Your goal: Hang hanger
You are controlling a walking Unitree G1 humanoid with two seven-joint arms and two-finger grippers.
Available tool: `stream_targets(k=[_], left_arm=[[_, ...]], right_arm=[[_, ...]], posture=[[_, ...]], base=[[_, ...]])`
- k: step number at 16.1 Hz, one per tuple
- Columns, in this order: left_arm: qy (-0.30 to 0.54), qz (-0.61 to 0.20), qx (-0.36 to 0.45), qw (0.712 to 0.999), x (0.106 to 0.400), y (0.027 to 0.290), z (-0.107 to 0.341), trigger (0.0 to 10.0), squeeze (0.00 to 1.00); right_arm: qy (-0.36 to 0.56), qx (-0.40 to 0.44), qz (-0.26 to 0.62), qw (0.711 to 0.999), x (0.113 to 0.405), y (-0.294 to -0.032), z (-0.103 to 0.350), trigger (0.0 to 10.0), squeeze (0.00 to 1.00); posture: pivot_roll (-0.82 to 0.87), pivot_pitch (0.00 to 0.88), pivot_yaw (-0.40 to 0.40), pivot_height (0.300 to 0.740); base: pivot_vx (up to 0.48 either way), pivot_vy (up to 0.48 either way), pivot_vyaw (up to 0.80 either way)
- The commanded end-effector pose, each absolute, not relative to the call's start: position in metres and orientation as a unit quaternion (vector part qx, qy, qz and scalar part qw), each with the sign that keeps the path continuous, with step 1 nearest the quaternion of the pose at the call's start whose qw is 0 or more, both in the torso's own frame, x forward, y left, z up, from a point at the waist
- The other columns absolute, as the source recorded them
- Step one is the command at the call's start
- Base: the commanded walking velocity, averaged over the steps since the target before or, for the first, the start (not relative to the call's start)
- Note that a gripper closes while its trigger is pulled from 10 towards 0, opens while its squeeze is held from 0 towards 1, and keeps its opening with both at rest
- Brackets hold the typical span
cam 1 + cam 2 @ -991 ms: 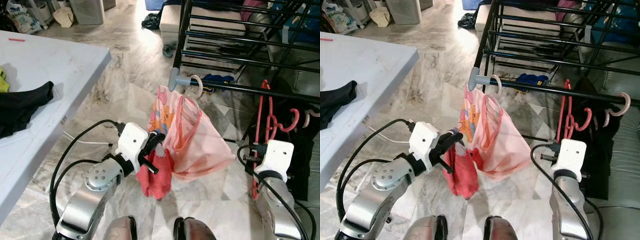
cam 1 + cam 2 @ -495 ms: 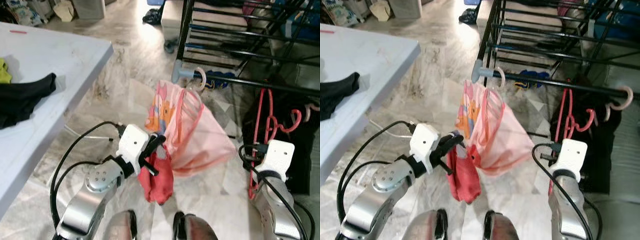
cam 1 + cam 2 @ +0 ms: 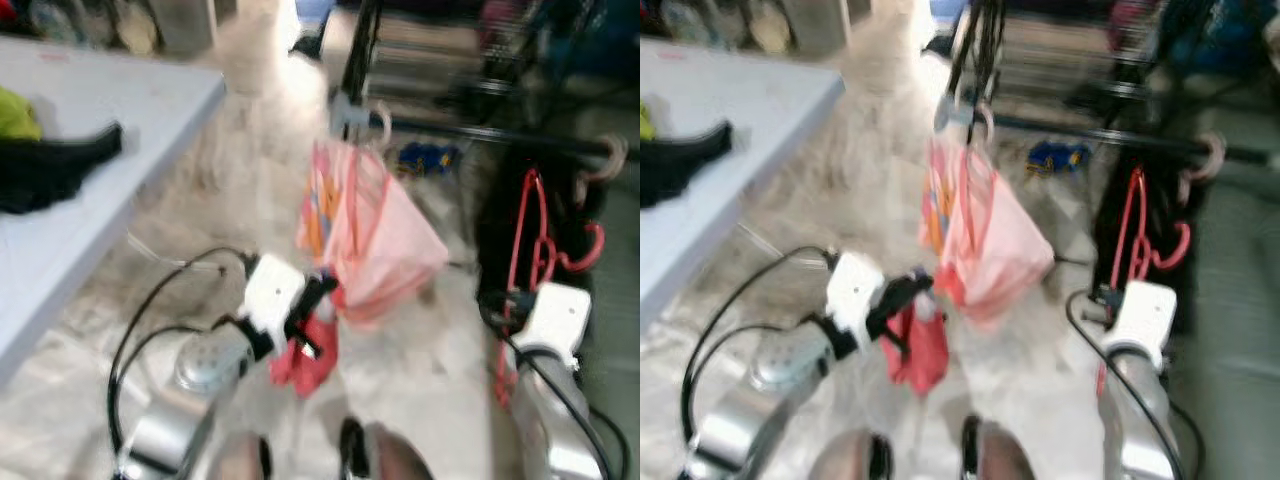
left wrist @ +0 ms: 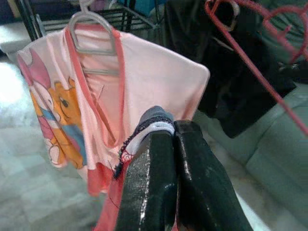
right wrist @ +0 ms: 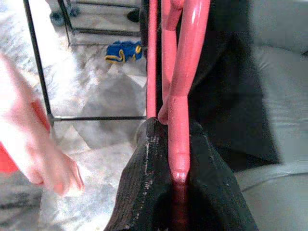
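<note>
While the pink shirt (image 4: 144,91) hung on its grey hanger (image 4: 94,29) from the rack rail (image 3: 480,135) ahead, the left tool (image 4: 168,144) pinched a small red garment, and the right tool (image 5: 175,159) clamped a red hanger (image 5: 185,72), seemingly ready for hanging.

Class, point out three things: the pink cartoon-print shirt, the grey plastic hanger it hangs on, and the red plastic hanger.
Pink cartoon-print shirt (image 4: 159,77): left wrist view, plain chest panel.
Grey plastic hanger (image 4: 96,21): left wrist view, sloping shoulder.
Red plastic hanger (image 5: 180,96): right wrist view, shaft above the jaws.
</note>
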State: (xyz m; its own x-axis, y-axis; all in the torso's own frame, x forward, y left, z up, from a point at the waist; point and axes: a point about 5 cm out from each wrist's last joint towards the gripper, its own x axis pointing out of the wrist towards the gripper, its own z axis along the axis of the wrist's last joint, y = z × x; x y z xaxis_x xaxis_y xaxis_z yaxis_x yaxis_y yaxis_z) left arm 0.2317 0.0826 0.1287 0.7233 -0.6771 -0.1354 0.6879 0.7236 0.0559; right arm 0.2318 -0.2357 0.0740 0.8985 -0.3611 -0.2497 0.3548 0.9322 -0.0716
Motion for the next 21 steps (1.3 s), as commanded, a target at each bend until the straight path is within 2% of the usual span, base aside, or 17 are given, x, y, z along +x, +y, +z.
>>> stream_targets(k=[1, 5, 6, 7, 9, 13, 18, 21], left_arm=[[0.04, -0.376, 0.051, 0.924, 0.229, 0.078, 0.133, 10.0, 0.0], [0.054, -0.366, 0.034, 0.929, 0.225, 0.08, 0.128, 10.0, 0.0], [0.052, -0.362, 0.027, 0.931, 0.225, 0.079, 0.129, 10.0, 0.0], [0.049, -0.363, 0.024, 0.93, 0.225, 0.078, 0.131, 10.0, 0.0], [0.042, -0.367, 0.025, 0.929, 0.227, 0.077, 0.137, 10.0, 0.0], [0.041, -0.38, 0.04, 0.923, 0.228, 0.076, 0.137, 10.0, 0.0], [0.041, -0.39, 0.042, 0.919, 0.226, 0.073, 0.137, 10.0, 0.0], [0.033, -0.394, 0.044, 0.918, 0.226, 0.073, 0.139, 10.0, 0.0]], right_arm=[[0.139, -0.026, -0.191, 0.971, 0.233, -0.237, 0.073, 10.0, 0.0], [0.127, -0.026, -0.188, 0.974, 0.248, -0.232, 0.071, 10.0, 0.0], [0.133, -0.037, -0.151, 0.979, 0.251, -0.231, 0.072, 10.0, 0.0], [0.133, -0.035, -0.153, 0.979, 0.251, -0.232, 0.073, 10.0, 0.0], [0.117, -0.017, -0.168, 0.979, 0.253, -0.233, 0.076, 10.0, 0.0], [0.125, -0.004, -0.15, 0.981, 0.254, -0.225, 0.072, 10.0, 0.0], [0.127, -0.012, -0.157, 0.979, 0.257, -0.226, 0.072, 10.0, 0.0], [0.129, -0.014, -0.158, 0.979, 0.256, -0.225, 0.071, 10.0, 0.0]], posture=[[0.01, 0.083, -0.037, 0.74], [0.04, 0.077, -0.043, 0.74], [0.04, 0.075, -0.039, 0.74], [0.04, 0.07, -0.038, 0.74], [0.04, 0.077, -0.03, 0.74], [0.04, 0.078, -0.033, 0.74], [0.04, 0.079, -0.035, 0.74], [0.04, 0.085, -0.035, 0.74]], base=[[-0.285, 0.0, 0.0], [0.07, 0.0, 0.0], [0.0, 0.0, 0.0], [0.0, 0.0, 0.0], [0.0, 0.409, 0.0], [0.0, 0.47, -0.8], [-0.275, 0.386, -0.8], [0.0, 0.0, -0.8]])
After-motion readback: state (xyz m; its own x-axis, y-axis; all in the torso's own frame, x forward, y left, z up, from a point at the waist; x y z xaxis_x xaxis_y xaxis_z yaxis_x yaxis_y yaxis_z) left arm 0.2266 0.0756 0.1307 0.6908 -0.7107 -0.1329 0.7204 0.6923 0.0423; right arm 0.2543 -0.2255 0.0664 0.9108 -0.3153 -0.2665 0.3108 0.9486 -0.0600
